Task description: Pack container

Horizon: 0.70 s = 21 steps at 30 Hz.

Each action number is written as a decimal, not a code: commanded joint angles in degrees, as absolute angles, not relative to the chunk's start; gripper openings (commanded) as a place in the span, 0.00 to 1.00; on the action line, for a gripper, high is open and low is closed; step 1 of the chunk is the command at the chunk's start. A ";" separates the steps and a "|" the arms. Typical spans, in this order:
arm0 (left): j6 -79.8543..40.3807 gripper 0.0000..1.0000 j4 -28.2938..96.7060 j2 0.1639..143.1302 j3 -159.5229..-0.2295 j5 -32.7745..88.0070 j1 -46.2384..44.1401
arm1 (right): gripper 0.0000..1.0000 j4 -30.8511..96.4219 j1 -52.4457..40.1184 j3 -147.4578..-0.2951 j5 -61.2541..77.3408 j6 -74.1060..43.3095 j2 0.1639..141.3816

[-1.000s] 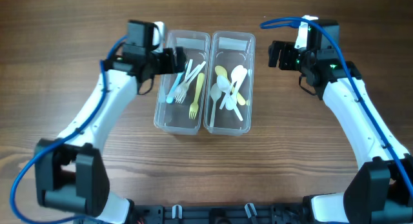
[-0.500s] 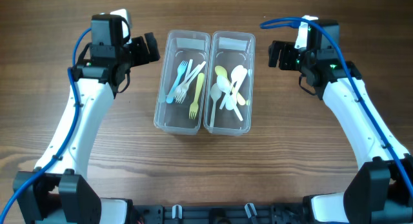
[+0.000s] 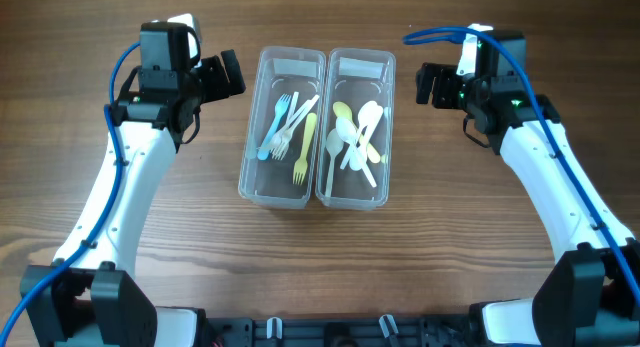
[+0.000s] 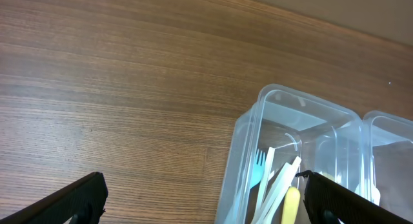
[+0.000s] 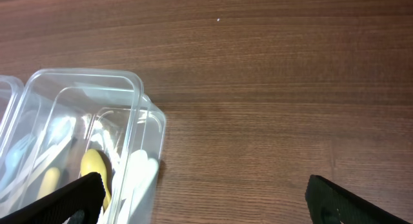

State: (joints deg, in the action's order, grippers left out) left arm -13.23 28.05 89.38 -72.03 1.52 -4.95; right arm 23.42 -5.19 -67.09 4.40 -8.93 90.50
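Your left gripper [image 3: 232, 75] hangs with its jaws spread wide, holding nothing, just beside the far left corner of the fork container [image 3: 248, 157]. Your right gripper [image 3: 428, 84], equally spread and empty, hovers near the spoon container [image 3: 390, 137]. Both clear tubs sit touching, side by side, on the wooden table [image 3: 450, 237]. Their long axes run from the robot's base toward the far edge, with the forks [image 3: 286, 132] and spoons [image 3: 358, 137] lying roughly lengthwise inside.

Two clear containers [image 3: 268, 190], at least three forks [image 3: 299, 159], at least three spoons [image 3: 343, 113].
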 commanded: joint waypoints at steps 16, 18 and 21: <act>-13.96 1.00 28.05 88.92 -72.12 0.95 -4.86 | 1.00 24.34 -7.88 -67.11 3.62 -8.36 49.41; -13.96 1.00 28.08 88.92 -72.12 0.95 -4.86 | 1.00 24.36 -7.88 -67.11 3.62 -8.36 43.90; -13.96 1.00 28.05 88.92 -72.12 0.95 -4.86 | 1.00 24.51 -7.88 -67.11 3.62 -8.34 36.71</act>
State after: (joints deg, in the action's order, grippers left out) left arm -13.26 28.16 89.38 -72.03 1.52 -4.95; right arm 24.23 -7.73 -67.00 4.23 -8.93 43.00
